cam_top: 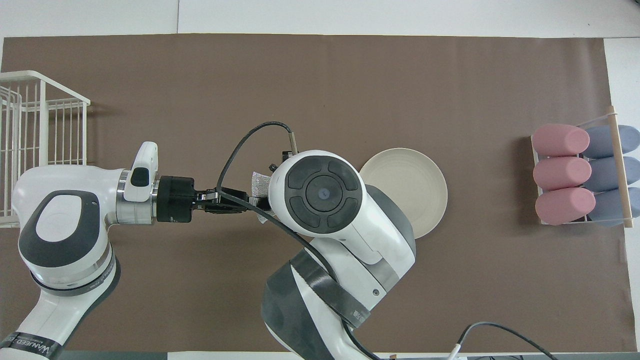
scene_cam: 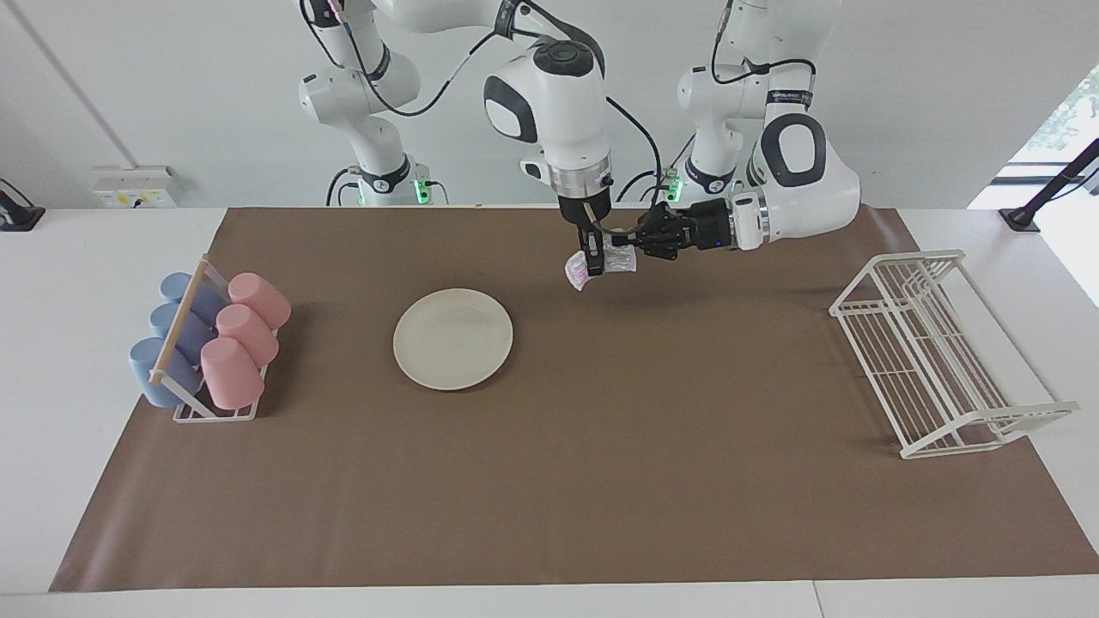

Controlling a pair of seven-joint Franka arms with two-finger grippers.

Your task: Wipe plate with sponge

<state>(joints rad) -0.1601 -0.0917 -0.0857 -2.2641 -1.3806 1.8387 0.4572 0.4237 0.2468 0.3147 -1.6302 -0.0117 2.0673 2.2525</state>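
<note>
sponge (scene_cam: pixel 601 261) | looks soft, light, squishy | left gripper (scene_cam: pixel 637 246) pinching its edge | right gripper (scene_cam: pixel 592 259) grip: can't tell | better grabbed mid-pad imo

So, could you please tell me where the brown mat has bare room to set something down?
The widest bare patch lies between the plate and the wire rack, and all along the mat's edge farthest from the robots. A narrower gap separates the plate from the cup rack. It is crowded where both grippers meet at the sponge.
</note>
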